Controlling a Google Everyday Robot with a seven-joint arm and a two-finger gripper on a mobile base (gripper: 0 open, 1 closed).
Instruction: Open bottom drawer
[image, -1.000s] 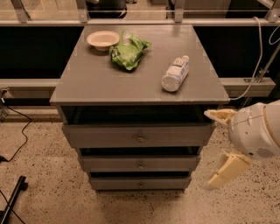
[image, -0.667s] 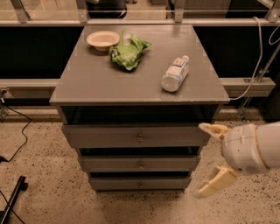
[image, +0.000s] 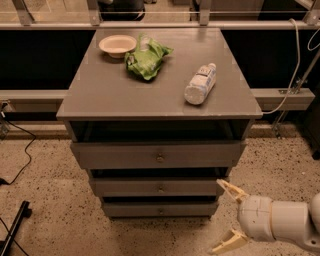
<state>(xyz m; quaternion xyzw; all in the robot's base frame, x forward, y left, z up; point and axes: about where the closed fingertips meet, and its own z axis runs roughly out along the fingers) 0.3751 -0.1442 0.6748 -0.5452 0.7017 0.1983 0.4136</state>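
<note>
The bottom drawer (image: 160, 209) is the lowest and narrowest of three grey fronts, with a small round knob (image: 160, 211) at its centre. Its front sits flush under the middle drawer (image: 158, 187); the top drawer (image: 158, 156) is widest. My gripper (image: 227, 215) is low at the right, level with the bottom drawer and just right of its front corner. It is open, its two cream fingers (image: 231, 190) spread wide with nothing between them, pointing left toward the cabinet. The white arm runs off the right edge.
On the cabinet top (image: 100, 90) lie a cream bowl (image: 117, 45), a green bag (image: 146, 59) and a plastic bottle (image: 200, 83) on its side. Speckled floor surrounds the cabinet. A black stand leg (image: 12, 227) and a cable (image: 20, 150) lie at left.
My gripper has dropped and moved left, from beside the top and middle drawers to the level of the bottom drawer. The drawers have not moved.
</note>
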